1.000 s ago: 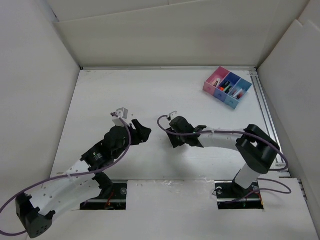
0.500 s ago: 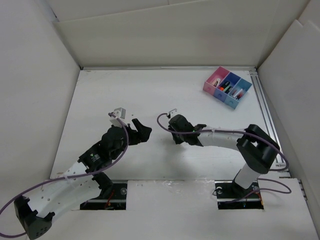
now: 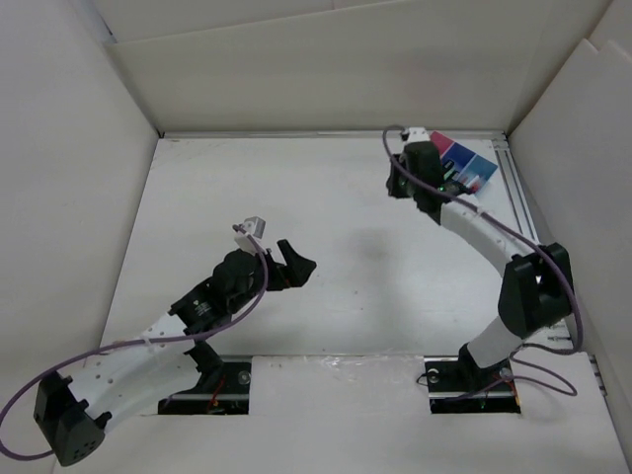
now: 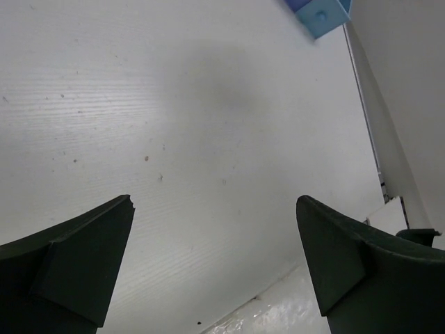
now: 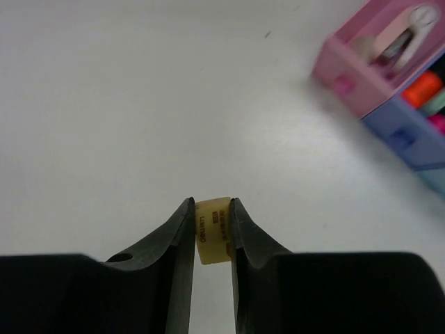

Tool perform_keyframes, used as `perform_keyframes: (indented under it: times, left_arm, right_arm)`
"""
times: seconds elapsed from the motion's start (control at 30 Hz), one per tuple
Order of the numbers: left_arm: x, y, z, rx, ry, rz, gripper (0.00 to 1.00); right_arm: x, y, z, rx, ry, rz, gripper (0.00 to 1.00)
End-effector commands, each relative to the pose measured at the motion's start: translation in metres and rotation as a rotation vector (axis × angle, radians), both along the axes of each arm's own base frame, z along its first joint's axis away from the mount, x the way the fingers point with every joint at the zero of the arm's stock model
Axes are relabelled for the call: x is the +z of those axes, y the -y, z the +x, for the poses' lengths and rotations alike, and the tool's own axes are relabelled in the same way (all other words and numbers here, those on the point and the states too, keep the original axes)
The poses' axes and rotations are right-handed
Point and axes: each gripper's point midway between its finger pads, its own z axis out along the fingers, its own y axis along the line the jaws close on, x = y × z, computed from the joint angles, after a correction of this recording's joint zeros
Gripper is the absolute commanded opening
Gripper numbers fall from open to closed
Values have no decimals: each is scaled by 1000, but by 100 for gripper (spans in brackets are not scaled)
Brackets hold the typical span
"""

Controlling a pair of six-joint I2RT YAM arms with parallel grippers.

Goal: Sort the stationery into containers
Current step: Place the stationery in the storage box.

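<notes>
Stationery is represented at the right gripper by one small yellowish eraser block, rectangular and printed with tiny brown lettering. It is pinched between the two dark, smooth jaws, which are closed narrowly on it above the matte white bench. One glossy plastic tray of three joined square bins, pink, dark blue and light blue, is seen nearby, apart from the eraser block. The left gripper is spread wide, and nothing is held in it.

Yellowish eraser, pinched, near pink-and-blue 3-bin tray.
</notes>
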Motion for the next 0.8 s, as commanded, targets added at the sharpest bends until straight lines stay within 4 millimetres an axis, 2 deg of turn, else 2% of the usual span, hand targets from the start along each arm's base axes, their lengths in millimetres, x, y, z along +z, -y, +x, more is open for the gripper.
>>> perform_keyframes:
  times: [0.0,0.03,0.07,0.1,0.13,0.17,0.2,0.23,0.27,0.33,0.37,0.4,0.43,0.47,0.5,0.53,0.57,0.6,0.67,0.7,0.77]
  left_arm:
    - [-2,12,-4,-57,6,-51,100]
    - [0,14,-5,-68,10,-60,100]
    - [-6,13,-6,-68,1,-52,100]
    - [-6,13,-6,-68,1,-52,100]
    - [-11,13,-7,-68,-7,-44,100]
    - [-11,13,-7,-68,-7,-44,100]
    - [-11,13,-7,-68,-7,-44,100]
    - [-12,14,-8,-83,-5,-40,100]
    - [-16,13,-9,-83,-11,-34,100]
    - [-13,12,-9,-83,-5,-40,100]
    - [-15,11,-10,-86,3,-36,100]
    - [-15,11,-10,-86,3,-36,100]
    - [-15,11,-10,-86,3,-36,100]
    - [-12,11,-11,-86,10,-42,100]
    - [-12,11,-11,-86,10,-42,100]
    - [-16,10,-11,-86,3,-36,100]
    - [-17,10,-11,-86,3,-36,100]
    - [-17,10,-11,-86,3,-36,100]
    - [-19,10,-11,-86,-5,-28,100]
    - [-20,10,-11,-89,0,-22,100]
    - [-20,10,-11,-89,0,-22,100]
  right_arm:
    - [30,38,60,-86,87,39,4]
    - [33,56,76,-125,96,61,4]
    - [33,64,88,-140,98,65,4]
    - [50,71,106,-159,138,76,4]
    - [28,76,120,-175,101,80,4]
    - [24,91,131,-198,97,82,4]
    - [34,95,145,-199,124,96,4]
    - [13,97,156,-203,89,109,4]
    - [7,108,161,-209,75,118,4]
    - [9,108,173,-206,83,142,4]
    - [0,116,178,-220,73,140,5]
    - [0,116,181,-220,75,140,5]
    - [10,122,185,-229,99,144,5]
    - [6,120,188,-222,92,147,7]
    - [-3,124,187,-222,69,149,10]
    - [4,129,190,-230,86,152,14]
    - [3,127,192,-221,85,157,18]
    - [1,127,191,-221,76,155,27]
    - [1,127,191,-221,76,155,34]
    - [4,133,189,-230,80,155,39]
    - [15,131,188,-221,97,163,46]
